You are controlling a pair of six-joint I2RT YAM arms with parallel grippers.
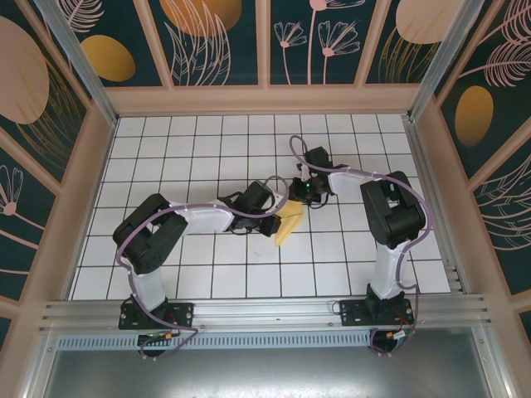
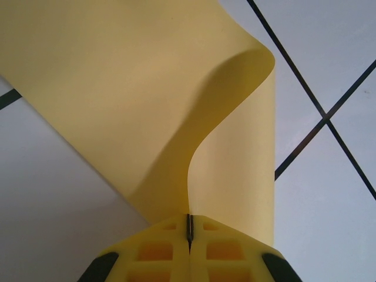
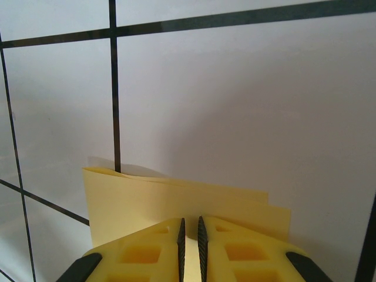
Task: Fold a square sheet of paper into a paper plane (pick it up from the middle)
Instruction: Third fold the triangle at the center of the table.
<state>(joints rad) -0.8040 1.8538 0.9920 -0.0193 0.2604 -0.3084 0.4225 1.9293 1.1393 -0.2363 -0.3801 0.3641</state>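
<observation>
The step in hand looks like the first fold: bringing one half of the square sheet of paper (image 1: 289,222) over onto the other. To do it well, the right fingers (image 3: 170,244) should hold as an anchor while the left fingers (image 2: 170,241) carry their edge across. The edges should meet squarely before anything is pressed flat, since too hard a pull could skew or tear so thin a sheet.

The left fingers are shut tight on the sheet's edge, and the paper rises from them in a soft bend, not yet creased. The right fingers stand very narrow over two layers lying almost edge on edge. The sheet spans from one pair to the other over the middle of the gridded worktop (image 1: 207,149) — whether it touches the surface, I cannot tell.
</observation>
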